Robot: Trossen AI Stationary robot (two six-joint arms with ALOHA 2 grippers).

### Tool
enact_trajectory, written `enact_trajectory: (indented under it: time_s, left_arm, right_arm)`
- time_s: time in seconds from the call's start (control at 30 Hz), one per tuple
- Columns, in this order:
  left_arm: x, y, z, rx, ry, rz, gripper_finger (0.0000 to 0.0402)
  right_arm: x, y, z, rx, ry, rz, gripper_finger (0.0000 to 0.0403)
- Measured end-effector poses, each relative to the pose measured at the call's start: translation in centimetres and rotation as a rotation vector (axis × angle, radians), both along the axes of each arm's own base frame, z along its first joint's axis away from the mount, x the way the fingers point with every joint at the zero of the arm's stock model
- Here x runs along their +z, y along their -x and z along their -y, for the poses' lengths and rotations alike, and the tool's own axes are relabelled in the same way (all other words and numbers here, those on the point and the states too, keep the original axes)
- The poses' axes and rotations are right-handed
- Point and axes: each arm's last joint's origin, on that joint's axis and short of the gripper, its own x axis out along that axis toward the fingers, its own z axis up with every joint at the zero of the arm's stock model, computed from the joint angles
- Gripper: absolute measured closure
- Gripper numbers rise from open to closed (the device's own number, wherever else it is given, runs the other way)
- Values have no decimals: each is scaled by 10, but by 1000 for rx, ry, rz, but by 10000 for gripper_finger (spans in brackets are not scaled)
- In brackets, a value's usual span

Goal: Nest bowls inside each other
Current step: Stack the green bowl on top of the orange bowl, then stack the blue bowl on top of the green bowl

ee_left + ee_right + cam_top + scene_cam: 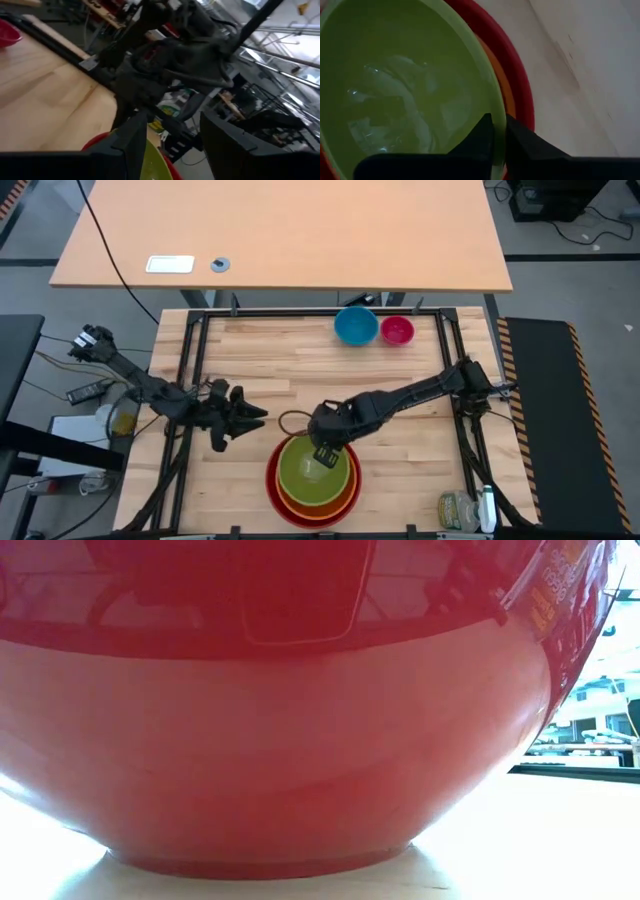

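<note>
A red bowl (273,480) stands on its foot near the table's near edge and fills the low view (280,740). An orange bowl (300,506) sits inside it. A lime green bowl (305,472) lies within the orange one, with my right gripper (325,454) shut on its far rim. Whether the green bowl rests on the orange one cannot be told. A blue bowl (355,325) and a pink bowl (397,331) stand side by side at the table's far edge. My left gripper (258,415) stands open just left of the stack, pointing level at it, with nothing between its fingers (140,130). My right gripper pinches the lime green bowl's rim (494,102) on its far side, one finger inside the bowl and one outside. The fingers come from above, slanting down. The bowl sits mouth up over the orange bowl (508,100) and the red bowl (520,65).
A dark metal frame (300,313) runs round the wooden table top. A thin cable loop (290,420) lies just beyond the stack. A bottle and small items (462,510) sit at the near right corner. Bare wood lies between the stack and the far bowls.
</note>
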Motion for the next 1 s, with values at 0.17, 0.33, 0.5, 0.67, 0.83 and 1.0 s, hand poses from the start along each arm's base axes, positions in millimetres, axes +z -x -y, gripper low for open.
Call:
enact_trajectory:
  time_s: [0.17,0.33,0.5,0.67,0.83,1.0]
  left_arm:
    - [-8,-7,4,27,-8,-41,216]
    - [-11,-11,3,43,-15,-55,216]
    - [-11,-13,1,58,-15,-54,216]
    - [-12,-13,1,58,-20,-61,216]
    - [-12,-13,1,49,-55,-63,216]
    - [-12,-13,1,43,-100,-60,216]
  right_arm:
    - [-9,1,-4,-13,-15,-4,347]
    - [-14,1,-4,10,-94,-33,308]
    - [-13,0,2,11,-168,-63,278]
    - [-4,4,15,-23,-185,-74,266]
    - [2,11,27,-16,-199,-128,250]
    - [7,19,41,-52,-145,-168,221]
